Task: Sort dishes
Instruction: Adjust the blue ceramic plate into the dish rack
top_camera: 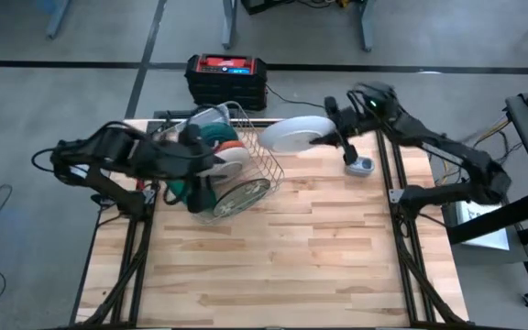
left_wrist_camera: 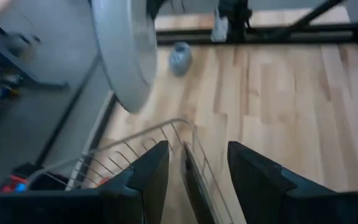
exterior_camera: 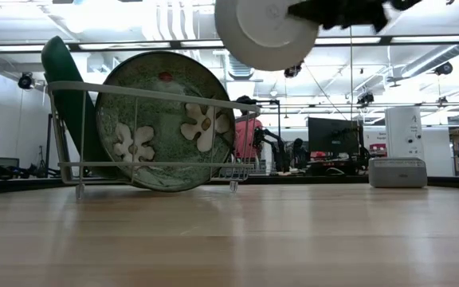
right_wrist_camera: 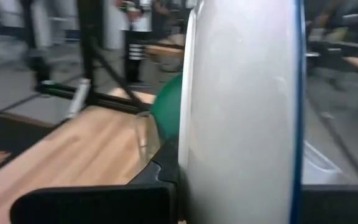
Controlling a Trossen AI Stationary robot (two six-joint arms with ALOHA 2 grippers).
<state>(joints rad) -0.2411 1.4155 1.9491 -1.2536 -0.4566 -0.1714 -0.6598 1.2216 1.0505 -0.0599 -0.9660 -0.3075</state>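
Dishes: white plate (top_camera: 293,135) is pinched at its rim by the right gripper (top_camera: 330,137), fingers clamped tight on it, plate held up in the air just past the rack's (top_camera: 250,170) far right corner. Low view shows it well clear of the table (top_camera: 282,257), above the rack's top rail (right wrist view is mostly plate, edge-on between the fingers). Right arm reaches in from the table's right side, elbow bent back, forearm running leftward along the far edge, wrist level.

Left gripper (left_wrist_camera: 192,171) is high above the middle of the rack, fingers parted with nothing in the gap, not holding any dish as far as I can see. Left arm comes from the left edge, stretched roughly horizontal across to the rack, wrist over the stacked dishes.

Inside the rack: teal dish (top_camera: 216,136) and orange dish (top_camera: 231,145) standing on edge towards the far end, large green plate (exterior_camera: 164,121) with white flowers upright at the near end, leaning on the wires. Dark green plate (exterior_camera: 64,88) stands behind it.

Small grey device (top_camera: 359,167) sits on the table near the right gripper, apart from the plate.
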